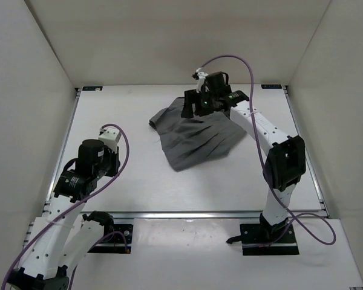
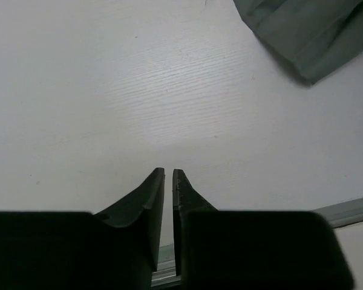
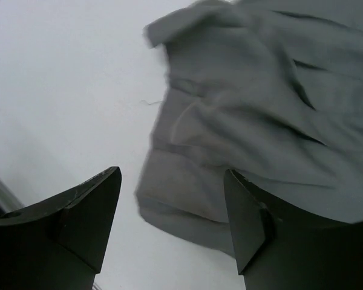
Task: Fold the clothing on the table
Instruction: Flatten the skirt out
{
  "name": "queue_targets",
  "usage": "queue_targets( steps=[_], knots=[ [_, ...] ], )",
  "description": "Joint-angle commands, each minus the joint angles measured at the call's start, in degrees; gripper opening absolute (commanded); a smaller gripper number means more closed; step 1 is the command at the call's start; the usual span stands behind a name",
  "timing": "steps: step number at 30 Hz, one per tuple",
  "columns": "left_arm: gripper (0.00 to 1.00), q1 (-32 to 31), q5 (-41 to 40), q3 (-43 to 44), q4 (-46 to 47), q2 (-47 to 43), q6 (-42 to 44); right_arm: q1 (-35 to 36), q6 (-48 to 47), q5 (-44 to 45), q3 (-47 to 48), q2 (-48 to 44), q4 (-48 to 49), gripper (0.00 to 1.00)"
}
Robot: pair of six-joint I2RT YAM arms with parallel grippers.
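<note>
Skirt (image 1: 196, 136) lies rumpled toward the far middle of the table (image 1: 127, 181) in the top view, with the right gripper (image 1: 195, 110) over its far edge.

Left wrist: the left gripper (image 2: 169, 175) is pinched almost closed on nothing above bare table, and a skirt corner shows at upper right.

Right wrist: jaws are spread wide above the skirt's edge, apparently gripping nothing.

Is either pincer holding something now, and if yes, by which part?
Nothing is held. The left pincer is shut over bare table; the right pincer stands open above the skirt, not gripping it.
</note>
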Motion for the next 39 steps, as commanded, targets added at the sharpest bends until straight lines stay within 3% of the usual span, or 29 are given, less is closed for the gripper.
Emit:
queue_targets(
  steps=[1,8,18,23,26,29,30,31,32,33,34,35,36,37,39],
  knots=[
    [0.24,-1.17,0.0,0.03,0.05,0.53,0.17,-6.21,3.4,4.32,-5.63,-8.69,5.01,0.67],
    [0.41,-1.35,0.52,0.29,-0.22,-2.46,0.17,-19.05,10.79,8.71,-20.24,-7.47,7.29,0.75],
    [0.42,-1.08,0.97,0.3,-0.04,-2.46,0.52,-25.56,14.22,13.37,-29.48,-2.29,13.36,0.8],
    [0.44,-1.17,1.23,0.21,-0.3,-2.46,0.61,-26.53,14.92,15.31,-29.14,1.5,13.27,0.81],
    [0.5,-0.48,0.71,-0.14,-0.22,-3.59,0.35,-27.41,15.8,14.08,-29.48,2.47,16.68,0.81],
    [0.59,-0.74,1.58,0.29,-0.21,-4.13,0.79,-28.2,16.15,5.14,-30.01,4.05,22.38,0.79],
    [0.65,-1.0,1.93,0.21,-0.3,-4.48,0.96,-29.77,15.89,1.29,-30.1,4.57,24.85,0.77],
    [0.65,-0.56,2.11,0.03,0.39,-5.0,1.31,-29.87,15.89,-1.89,-29.92,5.01,25.66,0.74],
    [0.66,-1.34,3.24,-2.93,3.97,-7.53,0.53,-29.7,15.28,-3.14,-29.23,5.37,26.36,0.62],
    [0.61,-1.96,3.77,-6.44,6.0,-10.6,2.01,-29.53,15.02,-5.58,-28.61,5.11,26.37,0.42],
    [0.48,-2.57,2.82,-7.6,7.5,-12.37,1.24,-28.83,14.49,-7.7,-27.91,4.41,26.37,0.3],
    [0.45,-3.36,-1.28,-6.66,6.82,-12.39,-0.95,-28.65,13.96,-9.02,-27.47,4.23,26.11,0.06],
    [0.49,-3.72,-4.02,-6.04,6.12,-12.04,-2.1,-26.21,13.35,-11.91,-27.46,2.23,26.1,0.0],
    [0.76,-3.55,-3.35,-6.38,6.46,-11.43,-1.76,-25.23,13.34,-14.29,-27.46,-0.06,26.02,0.0],
    [0.86,-1.63,-0.54,-6.21,6.38,-8.89,0.34,-21.2,12.03,-15.54,-27.55,-4.53,24.53,0.0]
  ],
)
